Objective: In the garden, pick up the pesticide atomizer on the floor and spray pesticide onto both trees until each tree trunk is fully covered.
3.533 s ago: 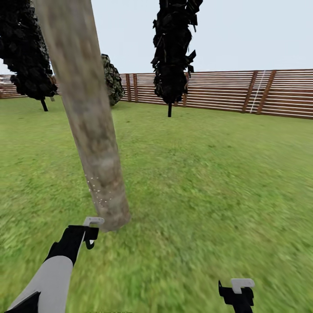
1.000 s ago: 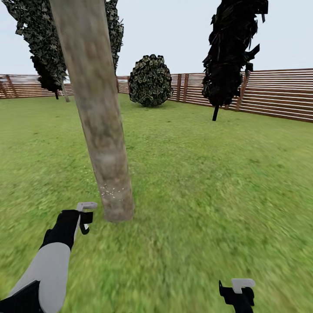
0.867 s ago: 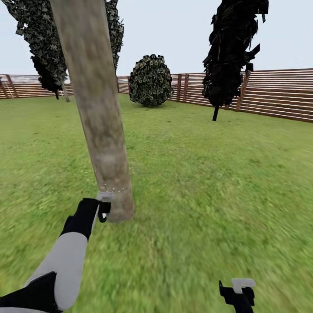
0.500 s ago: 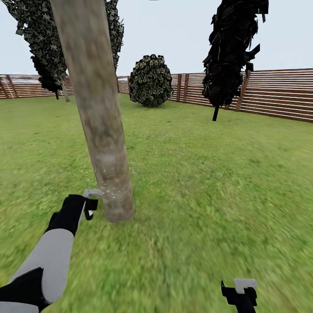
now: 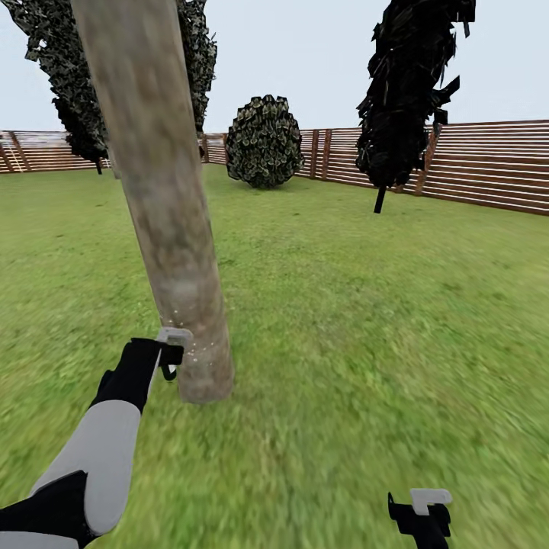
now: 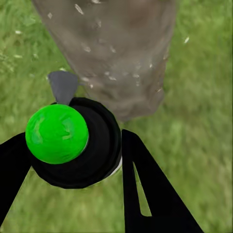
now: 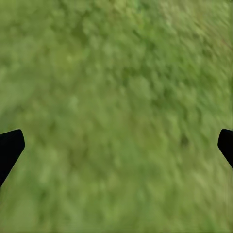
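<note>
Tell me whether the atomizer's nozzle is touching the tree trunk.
Cannot tell. In the left wrist view the atomizer has its grey nozzle overlapping the tree trunk; the head view shows them close, but neither shows contact or gap plainly.

The tree trunk (image 5: pixel 164 229) blocks the way right ahead of the left gripper (image 5: pixel 171 352), atomizer (image 6: pixel 73 143) almost against the bark. Open lawn (image 5: pixel 366 320) spreads wide around the right gripper (image 5: pixel 423 512), fence (image 5: pixel 488 164) and 1 shrub (image 5: pixel 264 142) well off.
</note>
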### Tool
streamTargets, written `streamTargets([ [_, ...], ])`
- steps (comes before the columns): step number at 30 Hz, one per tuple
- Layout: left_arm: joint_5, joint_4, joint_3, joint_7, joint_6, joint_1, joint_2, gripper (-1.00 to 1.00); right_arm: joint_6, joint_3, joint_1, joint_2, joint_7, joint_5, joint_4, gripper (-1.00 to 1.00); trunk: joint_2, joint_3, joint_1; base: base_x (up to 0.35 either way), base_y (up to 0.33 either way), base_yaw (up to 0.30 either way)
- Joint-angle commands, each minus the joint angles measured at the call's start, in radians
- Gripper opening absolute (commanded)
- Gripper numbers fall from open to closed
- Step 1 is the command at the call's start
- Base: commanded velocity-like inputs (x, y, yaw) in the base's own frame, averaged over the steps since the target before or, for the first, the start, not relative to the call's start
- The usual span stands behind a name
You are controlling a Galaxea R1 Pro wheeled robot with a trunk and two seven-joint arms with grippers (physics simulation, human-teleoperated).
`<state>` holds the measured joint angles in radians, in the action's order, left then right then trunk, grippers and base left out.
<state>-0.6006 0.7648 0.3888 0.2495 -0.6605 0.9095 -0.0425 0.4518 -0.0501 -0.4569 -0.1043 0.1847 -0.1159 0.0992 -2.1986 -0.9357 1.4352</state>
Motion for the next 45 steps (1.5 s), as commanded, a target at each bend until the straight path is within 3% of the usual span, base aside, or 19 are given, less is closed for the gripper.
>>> streamTargets([
  [1,-0.009,0.018,0.005,0.01,-0.003,-0.001,0.001,-1.0,0.002,-0.005,-0.001,0.0,0.004,-0.011,-0.001,1.0,0.0,-0.001,0.0,0.048,0.0,0.0],
  [6,-0.008,0.069,0.004,0.013,-0.013,-0.008,0.04,-1.0,0.002,-0.005,0.0,0.001,0.004,-0.01,0.0,1.0,0.0,-0.001,0.0,0.008,0.0,0.048],
  [16,-0.008,0.074,-0.027,0.013,-0.02,-0.009,0.026,-1.0,0.002,-0.005,0.0,0.002,0.005,-0.011,0.0,1.0,0.0,-0.001,0.0,0.0,-0.199,0.096],
  [33,-0.016,0.064,-0.028,0.005,-0.021,-0.012,0.031,-1.0,0.002,-0.004,0.0,0.002,0.004,-0.01,0.0,1.0,0.0,-0.001,0.0,0.099,-0.274,0.004],
  [45,-0.021,0.061,-0.02,0.002,-0.036,-0.013,0.039,-1.0,0.002,-0.004,-0.001,0.003,0.002,-0.01,-0.001,1.0,0.0,-0.001,0.0,0.137,-0.273,0.251],
])
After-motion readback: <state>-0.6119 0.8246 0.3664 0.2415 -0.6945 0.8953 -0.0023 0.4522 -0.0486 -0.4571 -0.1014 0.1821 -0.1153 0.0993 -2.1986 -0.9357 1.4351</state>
